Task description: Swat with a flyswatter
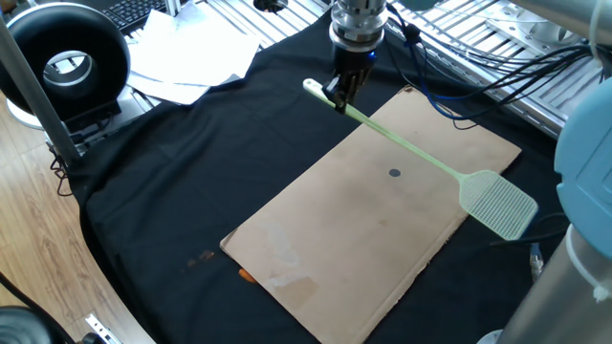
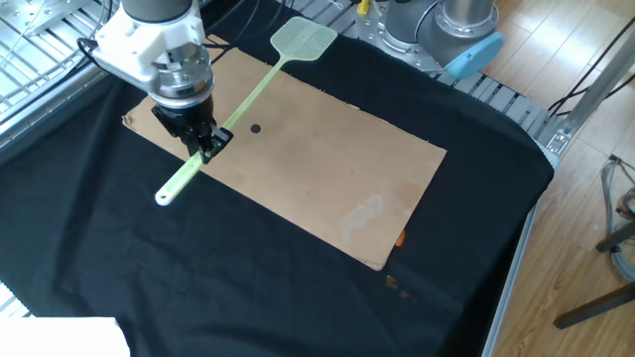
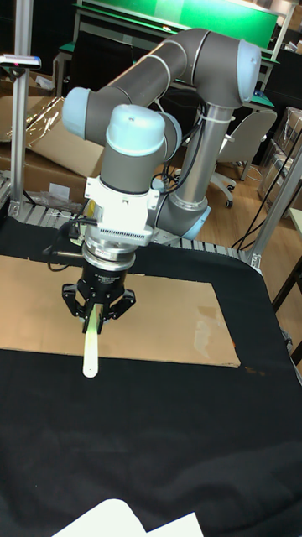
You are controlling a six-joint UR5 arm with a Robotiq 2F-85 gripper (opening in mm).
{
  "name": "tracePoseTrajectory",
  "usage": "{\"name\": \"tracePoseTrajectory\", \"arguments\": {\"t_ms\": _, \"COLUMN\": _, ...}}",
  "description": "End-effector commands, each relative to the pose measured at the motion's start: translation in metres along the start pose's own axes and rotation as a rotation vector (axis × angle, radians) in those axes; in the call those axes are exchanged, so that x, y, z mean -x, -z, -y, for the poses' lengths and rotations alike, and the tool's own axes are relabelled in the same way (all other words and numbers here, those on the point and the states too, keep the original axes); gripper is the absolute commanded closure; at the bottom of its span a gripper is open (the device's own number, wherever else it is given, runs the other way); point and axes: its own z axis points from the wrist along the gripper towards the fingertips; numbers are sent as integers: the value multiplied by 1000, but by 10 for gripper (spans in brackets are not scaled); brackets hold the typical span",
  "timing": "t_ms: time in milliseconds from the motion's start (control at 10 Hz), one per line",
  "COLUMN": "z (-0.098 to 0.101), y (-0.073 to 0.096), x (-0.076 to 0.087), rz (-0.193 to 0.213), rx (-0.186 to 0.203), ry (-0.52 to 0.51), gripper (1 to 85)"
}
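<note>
The pale green flyswatter [image 1: 421, 158] is held by its handle end, its long handle [image 2: 243, 99] stretching across the brown cardboard sheet [image 1: 363, 229]. Its mesh head [image 1: 497, 203] hangs at the cardboard's far edge, seen in the other fixed view as the head [image 2: 303, 40] over the black cloth. My gripper [image 1: 341, 94] [image 2: 205, 149] [image 3: 96, 312] is shut on the handle near its tip. A small dark spot [image 1: 395, 173] [image 2: 256, 128] sits on the cardboard beside the handle. In the tall view only the handle tip [image 3: 90, 344] shows below the fingers.
A black cloth [image 2: 298, 288] covers the table. White papers [image 1: 196, 62] and a black ring lamp [image 1: 67, 57] lie at the back left. Cables [image 1: 459, 76] and metal rails run behind the cardboard. The arm's base [image 2: 446, 30] stands at the table's edge.
</note>
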Motion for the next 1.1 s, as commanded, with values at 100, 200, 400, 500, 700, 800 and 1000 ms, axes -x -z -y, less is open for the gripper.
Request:
{"name": "tracePoseTrajectory", "arguments": {"t_ms": 100, "z": -3, "y": 1, "x": -8, "rz": -33, "rx": 12, "ry": -2, "gripper": 843}}
{"name": "tracePoseTrajectory", "arguments": {"t_ms": 200, "z": -6, "y": 1, "x": -6, "rz": -25, "rx": 23, "ry": -11, "gripper": 843}}
{"name": "tracePoseTrajectory", "arguments": {"t_ms": 400, "z": -17, "y": 1, "x": -6, "rz": -27, "rx": 62, "ry": 13, "gripper": 843}}
{"name": "tracePoseTrajectory", "arguments": {"t_ms": 500, "z": -13, "y": 1, "x": -4, "rz": -17, "rx": 47, "ry": 48, "gripper": 843}}
{"name": "tracePoseTrajectory", "arguments": {"t_ms": 700, "z": -4, "y": 1, "x": 5, "rz": 15, "rx": 12, "ry": 81, "gripper": 843}}
{"name": "tracePoseTrajectory", "arguments": {"t_ms": 800, "z": -8, "y": 1, "x": 7, "rz": 25, "rx": 27, "ry": 86, "gripper": 843}}
{"name": "tracePoseTrajectory", "arguments": {"t_ms": 1000, "z": -7, "y": -8, "x": 18, "rz": 40, "rx": 23, "ry": 94, "gripper": 843}}
